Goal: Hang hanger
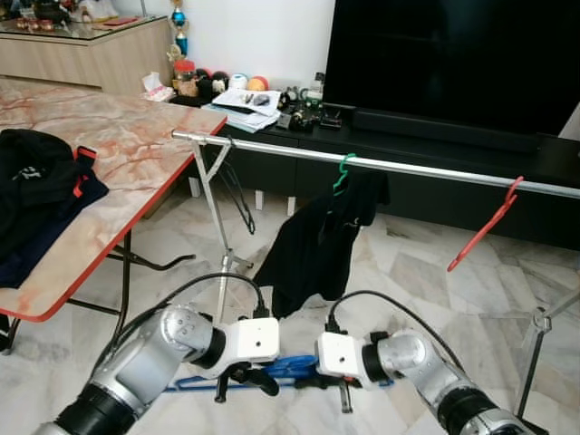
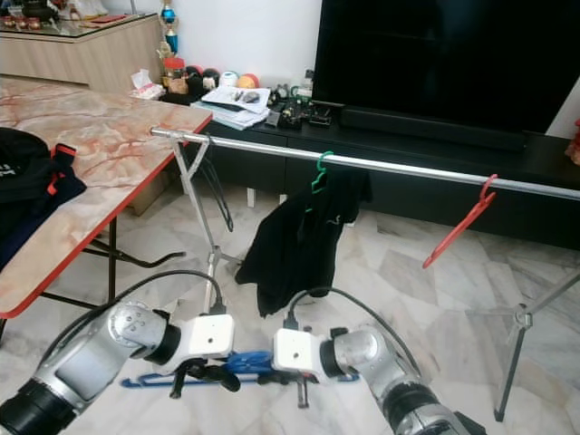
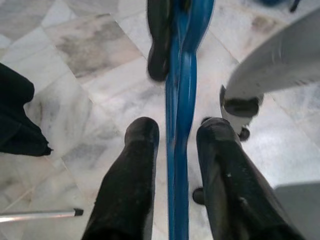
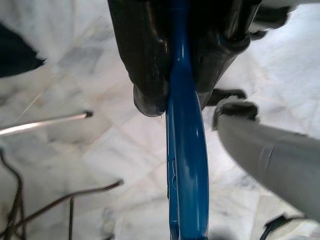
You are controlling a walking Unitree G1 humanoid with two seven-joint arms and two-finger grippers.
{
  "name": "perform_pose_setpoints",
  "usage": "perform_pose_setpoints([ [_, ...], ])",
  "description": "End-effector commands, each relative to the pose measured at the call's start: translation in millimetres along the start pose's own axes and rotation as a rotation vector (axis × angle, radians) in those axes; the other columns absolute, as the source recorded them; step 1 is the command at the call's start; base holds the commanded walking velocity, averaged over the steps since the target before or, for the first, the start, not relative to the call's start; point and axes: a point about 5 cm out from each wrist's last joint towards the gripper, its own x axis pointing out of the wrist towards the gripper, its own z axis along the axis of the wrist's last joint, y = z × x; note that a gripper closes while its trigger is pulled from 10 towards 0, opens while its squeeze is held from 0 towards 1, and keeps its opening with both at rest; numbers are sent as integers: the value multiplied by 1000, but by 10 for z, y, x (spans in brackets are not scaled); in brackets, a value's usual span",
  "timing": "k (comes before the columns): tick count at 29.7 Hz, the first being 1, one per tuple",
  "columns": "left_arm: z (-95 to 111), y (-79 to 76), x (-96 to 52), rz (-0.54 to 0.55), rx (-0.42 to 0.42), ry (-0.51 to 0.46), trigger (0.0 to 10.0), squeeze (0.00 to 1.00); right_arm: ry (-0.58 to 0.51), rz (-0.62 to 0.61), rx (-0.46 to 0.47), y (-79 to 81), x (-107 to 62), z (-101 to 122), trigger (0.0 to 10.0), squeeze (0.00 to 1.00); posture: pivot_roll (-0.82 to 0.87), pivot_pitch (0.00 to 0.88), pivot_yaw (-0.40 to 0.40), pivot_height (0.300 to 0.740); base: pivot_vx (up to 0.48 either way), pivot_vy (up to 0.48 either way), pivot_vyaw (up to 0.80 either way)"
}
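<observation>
A blue hanger (image 1: 288,366) is held low over the marble floor, just in front of me. My right gripper (image 1: 332,384) is shut on it; the right wrist view shows both fingers (image 4: 145,75) pressed against the blue bar (image 4: 186,165). My left gripper (image 1: 246,377) straddles the same bar (image 3: 179,150) with its fingers (image 3: 140,160) apart, a small gap showing on each side. Ahead, the silver clothes rail (image 1: 408,167) runs across at mid height. It carries a green hanger (image 1: 343,171) with a black garment (image 1: 317,245) and a bare red hanger (image 1: 486,225).
A marble-topped table with a red edge (image 1: 136,154) stands at my left, with dark clothes (image 1: 36,181) on it. The rail's folding legs (image 1: 217,236) stand beside the table. A black TV console (image 1: 435,145) with clutter runs behind the rail.
</observation>
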Motion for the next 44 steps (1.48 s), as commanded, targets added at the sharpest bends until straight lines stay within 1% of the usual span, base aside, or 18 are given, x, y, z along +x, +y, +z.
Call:
perform_pose_setpoints([
  [1,-15,-28,-61,-15,-19,-14,10000,1000,28,1,13,23,-28,-67,0,0,194,0,-48,740,0,0,0],
  [10,-313,-147,-334,-2,-131,56,10000,1000,126,-45,108,202,-75,-378,0,0,196,0,-49,740,0,0,0],
  [13,-483,-177,-415,85,-206,76,10000,1000,187,-146,187,226,-120,-526,0,0,195,0,-51,740,0,0,0],
  [15,-711,-197,-459,224,-300,118,10000,1000,228,-278,270,232,-164,-645,0,0,197,0,-51,740,0,0,0],
  [16,-881,-237,-449,328,-346,151,10000,0,200,-389,378,217,-181,-687,0,0,196,0,-52,740,0,0,0],
  [18,-981,-272,-437,395,-384,165,10000,0,175,-446,431,212,-188,-703,0,0,197,0,-51,740,0,0,0],
  [21,-1229,-458,-321,525,-520,178,10000,0,148,-619,605,202,-213,-777,0,0,191,6,-50,740,0,0,0],
  [24,-1563,-809,-63,665,-787,209,10000,0,43,-891,838,142,-240,-797,0,0,185,11,-49,740,0,0,0],
  [28,-1738,-1015,88,756,-903,271,10000,0,-31,-1076,966,103,-277,-799,0,0,178,11,-48,740,0,0,0],
  [29,-1827,-1156,173,798,-982,311,10000,0,-75,-1167,1033,93,-290,-793,0,0,173,9,-45,740,0,0,0],
  [31,-1858,-1214,205,813,-1016,328,10000,0,-92,-1198,1056,91,-294,-790,0,0,172,7,-46,740,0,0,0],
  [32,-1916,-1368,291,835,-1079,373,10000,0,-142,-1238,1113,97,-276,-776,9725,0,172,3,-46,740,0,0,0],
  [33,-1916,-1368,291,835,-1079,373,10000,0,-142,-1238,1113,97,-276,-776,9725,0,172,3,-46,740,0,0,0],
  [35,-1958,-1616,435,828,-1201,410,10000,0,-137,-1274,1133,105,-256,-766,10000,0,169,0,-50,740,0,0,0],
  [36,-1958,-1616,435,828,-1201,410,10000,0,-137,-1274,1133,105,-256,-766,10000,0,169,0,-50,740,0,0,0],
  [38,-1949,-1964,602,760,-1287,465,10000,0,-177,-1331,1142,55,-272,-712,10000,0,159,0,-48,740,0,0,0],
  [41,-1948,-2120,653,757,-1357,486,10000,0,-199,-1377,1134,10,-292,-663,10000,0,151,0,-41,740,0,0,0],
  [44,-1948,-2143,668,752,-1341,503,10000,0,-198,-1404,1141,7,-300,-658,10000,0,155,0,-39,740,0,0,0],
])
